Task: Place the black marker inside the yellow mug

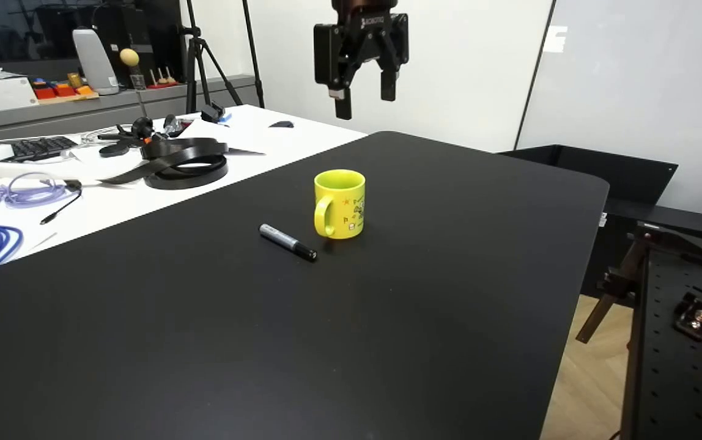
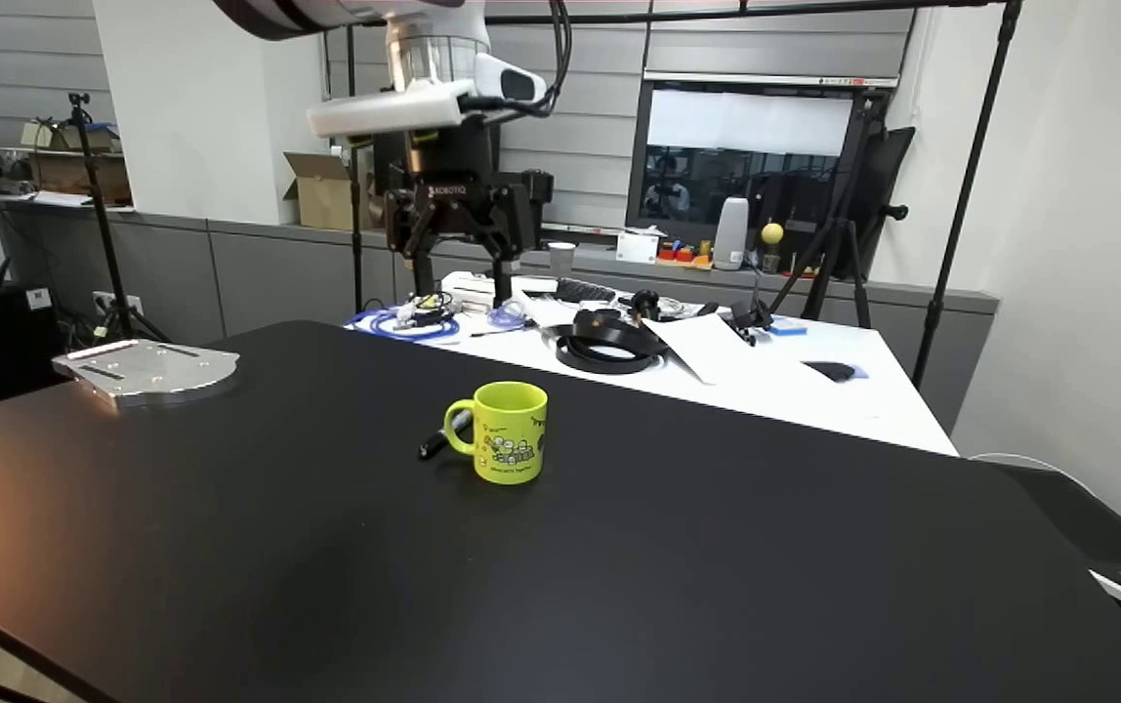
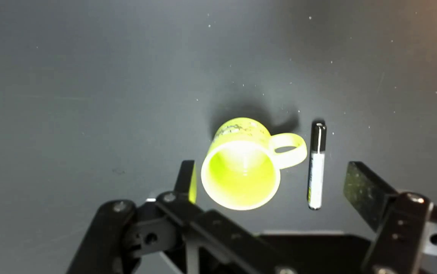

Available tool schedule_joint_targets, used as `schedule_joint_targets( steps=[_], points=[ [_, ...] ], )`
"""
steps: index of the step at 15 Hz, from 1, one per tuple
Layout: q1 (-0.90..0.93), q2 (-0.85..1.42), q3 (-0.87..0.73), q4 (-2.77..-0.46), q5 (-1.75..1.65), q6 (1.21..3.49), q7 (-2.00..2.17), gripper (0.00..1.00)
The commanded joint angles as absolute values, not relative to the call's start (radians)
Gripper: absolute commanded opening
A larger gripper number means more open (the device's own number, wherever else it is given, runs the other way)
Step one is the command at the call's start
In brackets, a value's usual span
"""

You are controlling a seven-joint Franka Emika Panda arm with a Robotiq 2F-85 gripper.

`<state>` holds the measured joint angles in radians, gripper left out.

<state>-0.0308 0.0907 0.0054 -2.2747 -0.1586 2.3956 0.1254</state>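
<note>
The marker (image 3: 316, 175) lies flat on the worktop (image 1: 265, 348), just beside the handle (image 3: 298, 155) of the mug (image 1: 342, 205). If the hand (image 1: 365, 102) comes straight down here, a finger (image 3: 184, 175) might bump the mug and tip it, because the two things sit so close. The marker looks round, so a poke or a loose pinch could make it roll away. The hand hangs high above, its fingers wide apart, holding nothing and touching nothing.
</note>
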Motion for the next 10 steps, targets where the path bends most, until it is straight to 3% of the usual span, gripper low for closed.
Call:
schedule_joint_targets(
  steps=[1,10],
  points=[
    [-0.016,0.107,-0.006,-2.264,-0.156,2.413,0.123,1.00],
    [0.038,0.281,0.039,-2.137,-0.140,2.398,0.010,1.00]
  ],
)
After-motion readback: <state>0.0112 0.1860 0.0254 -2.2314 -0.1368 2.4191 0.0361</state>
